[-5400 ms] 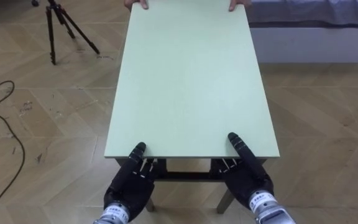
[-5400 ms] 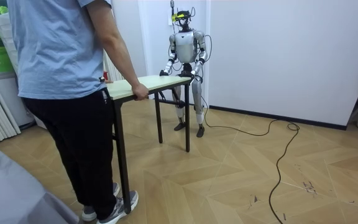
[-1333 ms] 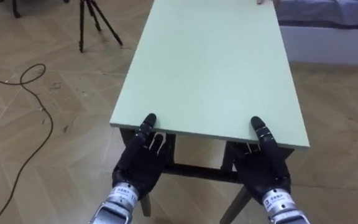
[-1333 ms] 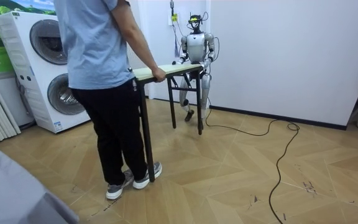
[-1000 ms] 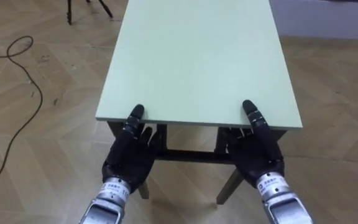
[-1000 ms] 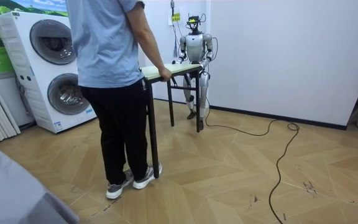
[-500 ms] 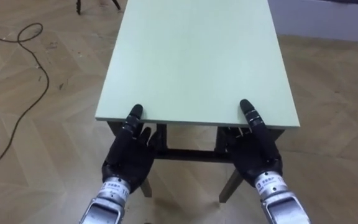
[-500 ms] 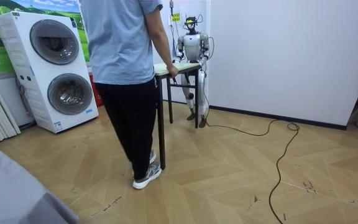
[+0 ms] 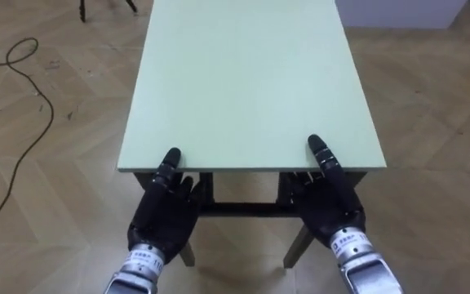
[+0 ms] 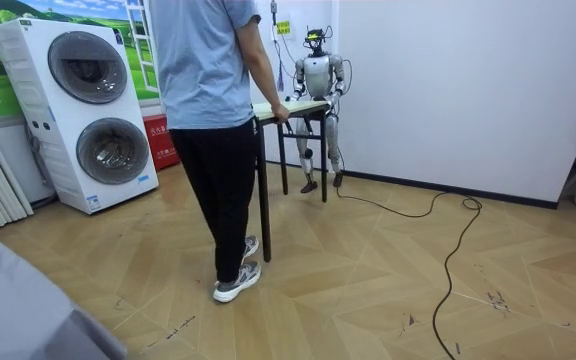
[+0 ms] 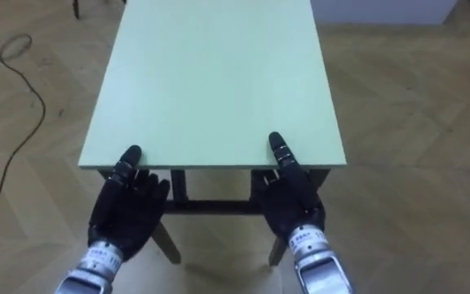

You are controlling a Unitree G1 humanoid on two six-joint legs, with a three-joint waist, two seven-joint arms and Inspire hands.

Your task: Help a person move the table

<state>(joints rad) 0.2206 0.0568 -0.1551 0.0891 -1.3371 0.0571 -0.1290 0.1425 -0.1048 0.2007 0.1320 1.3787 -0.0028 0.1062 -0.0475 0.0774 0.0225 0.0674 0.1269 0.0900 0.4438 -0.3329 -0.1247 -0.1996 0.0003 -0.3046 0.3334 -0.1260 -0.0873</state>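
Note:
The table (image 9: 251, 82) has a pale green top and dark legs, and its short near edge lies just in front of me. My left hand (image 9: 163, 216) grips the near left corner, thumb on top and fingers tucked under the top. My right hand (image 9: 329, 204) holds the near right corner the same way. In the room view I stand by the white wall at the far end of the table (image 10: 296, 105). A person (image 10: 208, 120) in a light blue shirt and black trousers holds the other end. The right eye view shows the table (image 11: 215, 73) too.
A dark cable (image 9: 23, 73) loops over the wooden floor to my left, and a tripod leg (image 9: 82, 10) stands beyond it. A pale bed base (image 9: 398, 12) lies past the table's far right corner. Stacked washing machines (image 10: 78, 110) stand at the room view's left.
The person has stepped towards me and the table has moved with us towards the white wall. I have backed away with it. My hands keep their hold on the near edge.

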